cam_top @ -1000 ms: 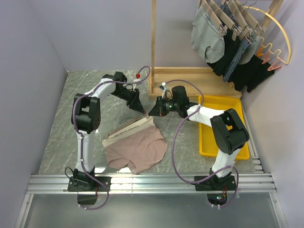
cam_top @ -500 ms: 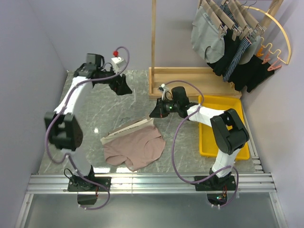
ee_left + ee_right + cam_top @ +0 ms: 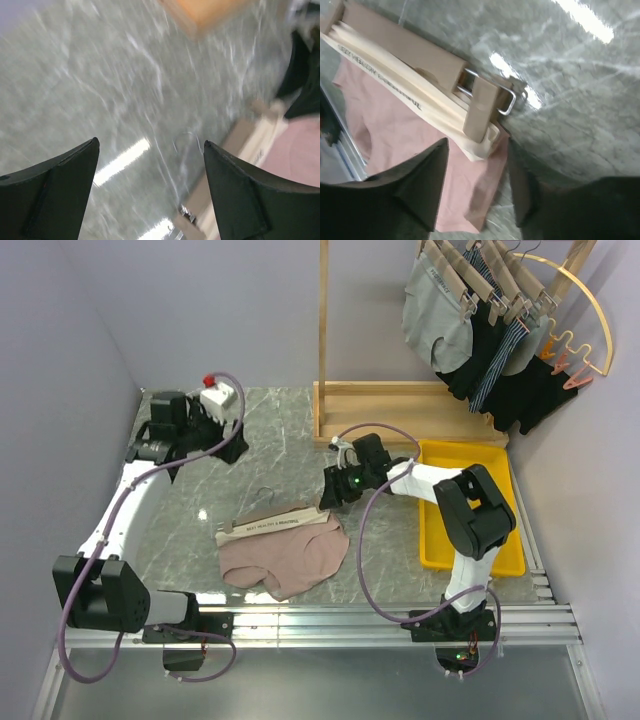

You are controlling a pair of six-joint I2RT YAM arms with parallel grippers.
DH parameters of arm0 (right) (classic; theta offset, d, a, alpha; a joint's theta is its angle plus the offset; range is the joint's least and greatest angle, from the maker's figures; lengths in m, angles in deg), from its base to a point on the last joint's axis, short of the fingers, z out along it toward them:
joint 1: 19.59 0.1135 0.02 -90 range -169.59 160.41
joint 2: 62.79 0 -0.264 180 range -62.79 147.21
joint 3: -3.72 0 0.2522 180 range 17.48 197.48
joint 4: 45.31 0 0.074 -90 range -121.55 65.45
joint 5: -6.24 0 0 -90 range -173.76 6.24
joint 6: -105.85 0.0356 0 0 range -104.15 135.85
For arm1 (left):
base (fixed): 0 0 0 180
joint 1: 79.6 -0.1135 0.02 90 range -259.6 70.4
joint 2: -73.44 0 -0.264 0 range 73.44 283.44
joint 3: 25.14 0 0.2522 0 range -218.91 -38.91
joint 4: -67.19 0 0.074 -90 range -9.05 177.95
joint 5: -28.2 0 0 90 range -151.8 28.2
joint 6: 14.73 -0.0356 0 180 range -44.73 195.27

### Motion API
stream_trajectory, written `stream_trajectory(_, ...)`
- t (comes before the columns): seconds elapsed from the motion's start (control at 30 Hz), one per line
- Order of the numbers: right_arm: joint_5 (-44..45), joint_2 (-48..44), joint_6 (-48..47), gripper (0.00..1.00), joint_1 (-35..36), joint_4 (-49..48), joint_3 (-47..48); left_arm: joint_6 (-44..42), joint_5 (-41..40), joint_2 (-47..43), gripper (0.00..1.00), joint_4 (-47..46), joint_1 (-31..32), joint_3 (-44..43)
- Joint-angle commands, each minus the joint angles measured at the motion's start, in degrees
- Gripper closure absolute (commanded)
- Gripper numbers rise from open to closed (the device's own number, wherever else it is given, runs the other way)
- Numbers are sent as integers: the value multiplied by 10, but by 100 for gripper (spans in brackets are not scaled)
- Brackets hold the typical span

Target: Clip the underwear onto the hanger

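well, underwear (image 3: 285, 558): dusty-pink briefs with a wide cream waistband in small dark lettering; we see them spread flat on the table, near its front edge, between the two arms.
hanger (image 3: 272, 517): slim light-wood bar with a metal hook, lying along the waistband's far edge and touching it.
end clip (image 3: 480, 115): wooden, with a wire spring, at the bar's right end; it lies over the waistband's corner, though we cannot tell whether it bites the cloth.
right gripper (image 3: 328, 502): released, fingers parted on either side of that clip, pinching nothing.
left gripper (image 3: 232, 448): spread wide and empty, well apart from the briefs, at the far left.
table (image 3: 200, 510): grey marbled top.
tray (image 3: 500, 475): yellow plastic, beside the right arm.
rack (image 3: 322, 320): wooden post on a base at the back; grey and dark garments (image 3: 440, 320) hang at upper right.
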Motion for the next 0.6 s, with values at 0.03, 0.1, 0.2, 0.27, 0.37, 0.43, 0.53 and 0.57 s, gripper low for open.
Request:
stream_trajectory(0.03, 14, -9, -35, 34, 1, 58, 34, -79, 3, -26, 10, 51, 11, 96)
stream_trajectory(0.1, 17, -28, -39, 32, -4, 61, 36, -107, -12, -24, 11, 58, 24, 126)
stream_trajectory(0.2, 18, -51, -45, 32, -13, 73, 52, -134, -43, -15, 12, 51, 53, 160)
stream_trajectory(0.27, 20, -63, -56, 31, -15, 89, 70, -159, -54, -1, 15, 48, 74, 172)
stream_trajectory(0.37, 28, -69, -75, 30, -21, 129, 107, -175, -69, 30, 22, 46, 101, 175)
stream_trajectory(0.43, 33, -72, -81, 30, -30, 153, 134, -175, -82, 44, 24, 38, 117, 174)
stream_trajectory(0.53, 36, -83, -107, 29, -44, 175, 164, -187, -84, 66, 26, 33, 130, 172)
stream_trajectory(0.57, 36, -89, -114, 29, -56, 181, 170, -192, -86, 75, 26, 30, 134, 173)
